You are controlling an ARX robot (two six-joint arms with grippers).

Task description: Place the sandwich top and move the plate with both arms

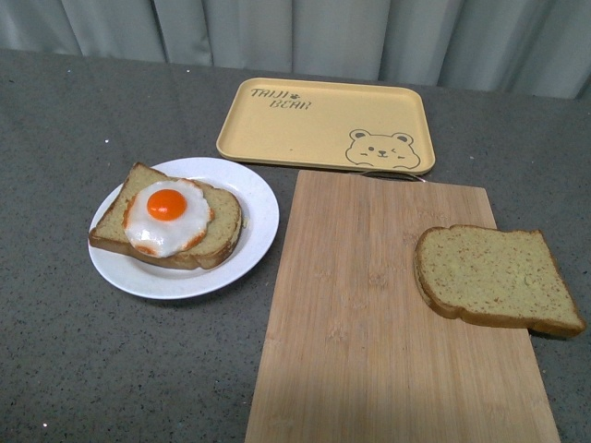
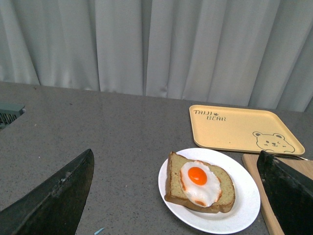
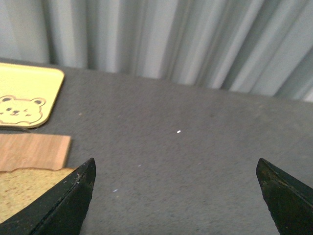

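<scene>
You see two bread slices: sandwich top [image 1: 497, 277], egg slice [image 1: 166, 220] on one plate [image 1: 261, 214]. One tray [image 1: 314, 125] reads "TAIJI BEAR". Left pincer [image 2: 175, 155], right pincer [image 3: 175, 164] gape wide, empty.

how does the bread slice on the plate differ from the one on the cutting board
The egg slice carries a fried egg; the sandwich top is bare. The egg slice lies on the white plate; the sandwich top lies on the wooden cutting board, its right part hanging past the board's edge. Both are flat, greenish-tan wholegrain slices with brown crust.
</scene>
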